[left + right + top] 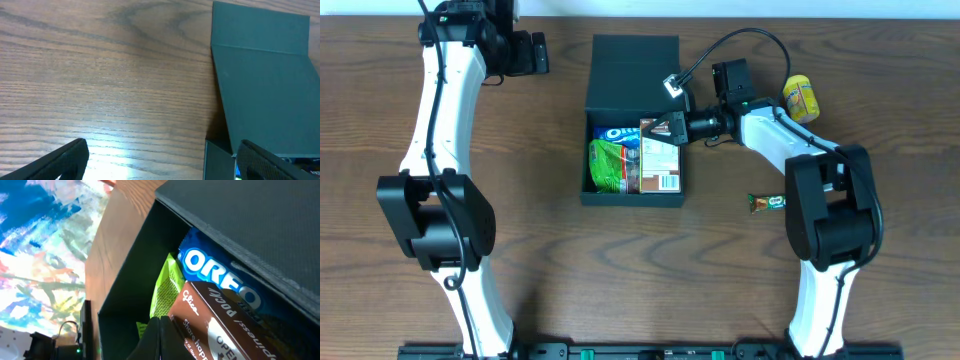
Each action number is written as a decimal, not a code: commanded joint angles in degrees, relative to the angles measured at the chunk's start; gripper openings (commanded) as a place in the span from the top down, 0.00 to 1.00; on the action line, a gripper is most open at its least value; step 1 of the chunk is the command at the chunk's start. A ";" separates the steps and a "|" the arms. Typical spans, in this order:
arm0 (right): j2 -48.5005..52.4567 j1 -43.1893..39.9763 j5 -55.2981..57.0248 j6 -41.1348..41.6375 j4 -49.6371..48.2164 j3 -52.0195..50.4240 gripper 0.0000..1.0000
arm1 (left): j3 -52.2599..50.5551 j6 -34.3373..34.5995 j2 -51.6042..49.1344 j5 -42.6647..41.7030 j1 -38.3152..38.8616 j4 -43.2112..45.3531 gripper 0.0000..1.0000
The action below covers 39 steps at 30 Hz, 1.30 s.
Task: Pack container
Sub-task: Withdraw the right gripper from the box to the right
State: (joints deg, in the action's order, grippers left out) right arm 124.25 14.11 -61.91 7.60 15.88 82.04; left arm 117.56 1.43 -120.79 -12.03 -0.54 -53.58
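Note:
The black container (632, 196) lies open at the table's middle, its flap lid (635, 70) folded back. Inside are a blue Oreo packet (614, 134), a green packet (608, 165) and a brown Pocky box (661, 160). My right gripper (666, 126) is shut with nothing between its fingers, at the box's right side, against the Pocky box. In the right wrist view the gripper (160, 336) touches the Pocky box (220, 325), with the Oreo packet (220, 272) behind it. My left gripper (534, 52) is open and empty, left of the lid (265, 75).
A yellow snack packet (801, 96) lies at the right, behind my right arm. A small brown and green bar (767, 202) lies right of the container. The bare wooden table (110, 75) spreads left of the container.

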 commanded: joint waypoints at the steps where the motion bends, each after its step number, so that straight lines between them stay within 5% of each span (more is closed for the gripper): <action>1: 3.74 0.15 10.34 2.38 0.44 -0.90 0.99 | -0.50 -0.63 0.13 0.02 -0.17 -0.13 0.05; 11: 4.13 0.11 14.69 4.42 2.56 -0.83 0.99 | -0.52 -0.63 0.15 0.00 -0.17 -0.15 0.05; 22: 1.49 -2.34 4.48 3.98 1.40 4.15 0.99 | -0.52 -0.63 0.15 0.02 -0.17 -0.15 0.05; 39: -5.86 -11.34 4.48 4.20 -1.44 5.66 0.99 | -0.52 -0.63 0.15 0.20 -0.17 -0.15 0.05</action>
State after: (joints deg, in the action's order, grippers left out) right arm 119.70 5.54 -57.54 11.75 14.31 86.63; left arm 117.56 1.43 -120.79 -12.01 -0.54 -53.60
